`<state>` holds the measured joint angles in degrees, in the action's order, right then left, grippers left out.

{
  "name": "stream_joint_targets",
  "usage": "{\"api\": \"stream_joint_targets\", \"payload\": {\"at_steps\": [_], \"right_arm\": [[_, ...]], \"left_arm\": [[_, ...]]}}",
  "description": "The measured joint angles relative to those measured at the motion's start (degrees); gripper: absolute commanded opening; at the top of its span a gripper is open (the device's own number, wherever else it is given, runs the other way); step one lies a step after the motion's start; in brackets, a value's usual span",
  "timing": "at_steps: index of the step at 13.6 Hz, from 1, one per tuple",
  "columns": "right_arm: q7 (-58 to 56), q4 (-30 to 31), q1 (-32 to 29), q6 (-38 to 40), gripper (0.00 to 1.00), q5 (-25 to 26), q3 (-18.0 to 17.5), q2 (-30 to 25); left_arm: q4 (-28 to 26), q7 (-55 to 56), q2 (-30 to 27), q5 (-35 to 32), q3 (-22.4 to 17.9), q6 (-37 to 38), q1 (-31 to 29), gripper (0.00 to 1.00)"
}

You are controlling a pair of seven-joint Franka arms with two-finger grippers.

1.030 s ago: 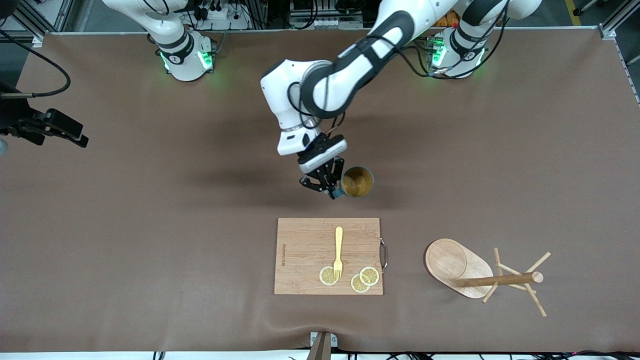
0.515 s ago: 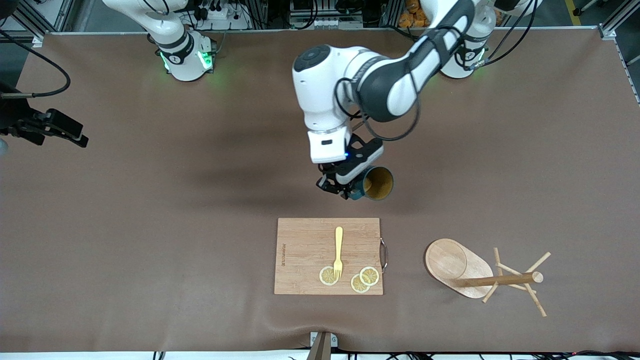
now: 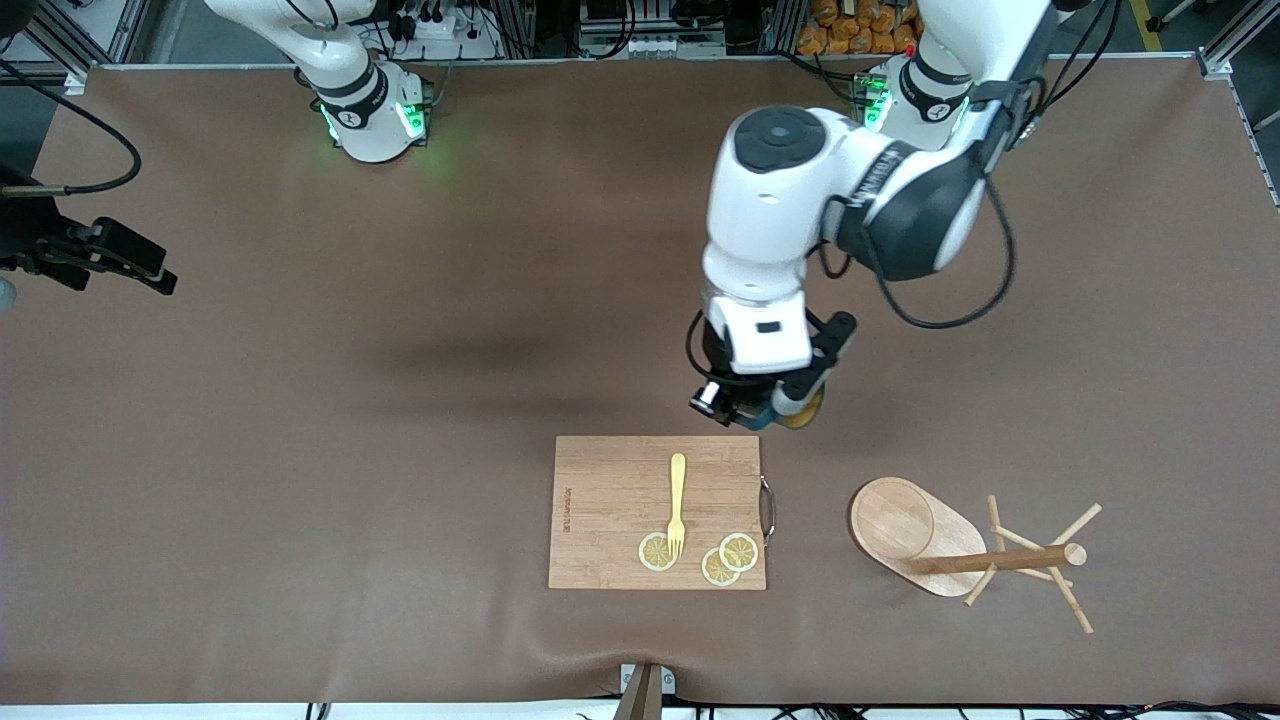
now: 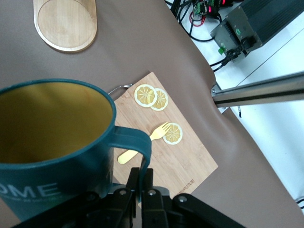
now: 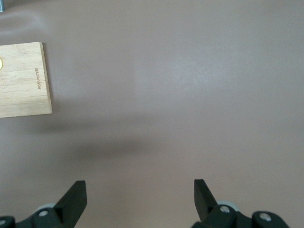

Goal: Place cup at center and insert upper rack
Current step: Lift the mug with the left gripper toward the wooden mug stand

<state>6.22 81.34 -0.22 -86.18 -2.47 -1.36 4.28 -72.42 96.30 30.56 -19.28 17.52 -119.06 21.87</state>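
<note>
Teal cup (image 4: 57,142), clamped by its handle in the left gripper (image 3: 765,405) over the worktop (image 3: 300,450) beside the cutting board (image 3: 610,500), should be lowered level mid-worktop; right gripper (image 5: 140,199) waits open; upper rack (image 3: 960,550) lies toppled.

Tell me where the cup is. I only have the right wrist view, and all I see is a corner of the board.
Observer: The left gripper holds the cup in the air, fingers shut on its handle, over the table close to the cutting board's edge farthest from the front camera.
Operator: And the upper rack?
Observer: The upper rack lies tipped on its side, beside the board toward the left arm's end.
Operator: Anything on the board? My right gripper just waits open over bare table.
Observer: A yellow fork and three lemon slices.
</note>
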Motion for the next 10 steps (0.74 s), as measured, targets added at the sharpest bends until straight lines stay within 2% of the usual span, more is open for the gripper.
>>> {"api": "stream_joint_targets", "payload": {"at_steps": [4, 10], "right_arm": [[0.0, 0.0, 0.0, 0.03, 1.0, 0.0, 0.0, 0.0], [0.0, 0.0, 0.0, 0.16, 1.0, 0.0, -0.01, 0.0]], "left_arm": [[0.01, -8.74, -1.46, 8.65, -0.04, -0.11, -5.13, 0.0], [-0.03, -28.31, -2.21, 28.23, -0.19, -0.12, -15.98, 0.0]]}}
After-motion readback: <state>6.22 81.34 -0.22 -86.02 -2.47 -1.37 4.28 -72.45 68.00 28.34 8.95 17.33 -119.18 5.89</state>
